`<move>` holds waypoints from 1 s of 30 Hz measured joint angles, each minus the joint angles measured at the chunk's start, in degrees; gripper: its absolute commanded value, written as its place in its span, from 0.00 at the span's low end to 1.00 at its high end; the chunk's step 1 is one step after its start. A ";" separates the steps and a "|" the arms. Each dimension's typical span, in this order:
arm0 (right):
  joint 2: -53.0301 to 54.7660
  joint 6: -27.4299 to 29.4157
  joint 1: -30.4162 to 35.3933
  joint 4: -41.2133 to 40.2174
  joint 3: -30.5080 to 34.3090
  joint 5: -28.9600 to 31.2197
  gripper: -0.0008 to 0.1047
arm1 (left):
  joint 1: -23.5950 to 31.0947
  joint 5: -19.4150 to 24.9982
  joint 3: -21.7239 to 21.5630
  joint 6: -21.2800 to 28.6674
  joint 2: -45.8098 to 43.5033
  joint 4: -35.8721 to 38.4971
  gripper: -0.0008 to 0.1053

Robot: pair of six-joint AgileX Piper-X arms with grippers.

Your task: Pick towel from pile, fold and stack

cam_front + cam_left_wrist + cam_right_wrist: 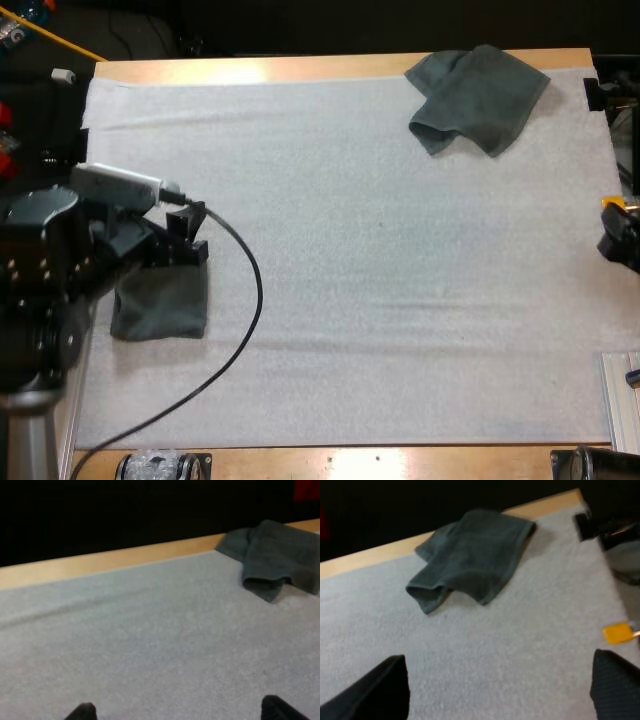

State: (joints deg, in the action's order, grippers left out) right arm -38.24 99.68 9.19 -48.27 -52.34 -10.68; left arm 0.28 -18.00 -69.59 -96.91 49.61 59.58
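White matting is carrying a folded dark grey-green towel by my released left tool, so the next pick is probably calling my released right tool toward the crumpled dark grey-green towel lying far right.

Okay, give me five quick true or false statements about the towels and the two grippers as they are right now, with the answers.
1. The crumpled towel lies at the far side of the mat, toward the right. True.
2. The left gripper is shut on a towel. False: its fingers stand apart with nothing between them.
3. A folded towel lies on the mat close to the left arm. True.
4. The right gripper grips the crumpled towel. False: it is open and short of the towel, not touching it.
5. The two towels touch each other. False: they lie far apart, toward opposite ends of the mat.
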 measured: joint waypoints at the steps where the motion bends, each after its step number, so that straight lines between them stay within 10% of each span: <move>1: 1.48 0.70 -0.64 -0.73 0.00 1.10 0.69 | 0.00 0.62 0.00 0.07 -0.80 0.08 0.60; 19: 22.65 2.99 -3.07 -11.87 -0.07 4.47 0.60 | 0.00 5.29 16.55 1.44 -31.99 3.80 0.60; 30: 31.74 2.99 -3.07 -19.66 -0.07 4.55 0.60 | 0.00 5.61 18.53 4.04 -48.72 11.40 0.60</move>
State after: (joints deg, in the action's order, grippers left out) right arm -6.50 102.66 6.12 -67.94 -52.41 -6.13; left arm 0.28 -12.39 -51.06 -92.87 0.90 70.98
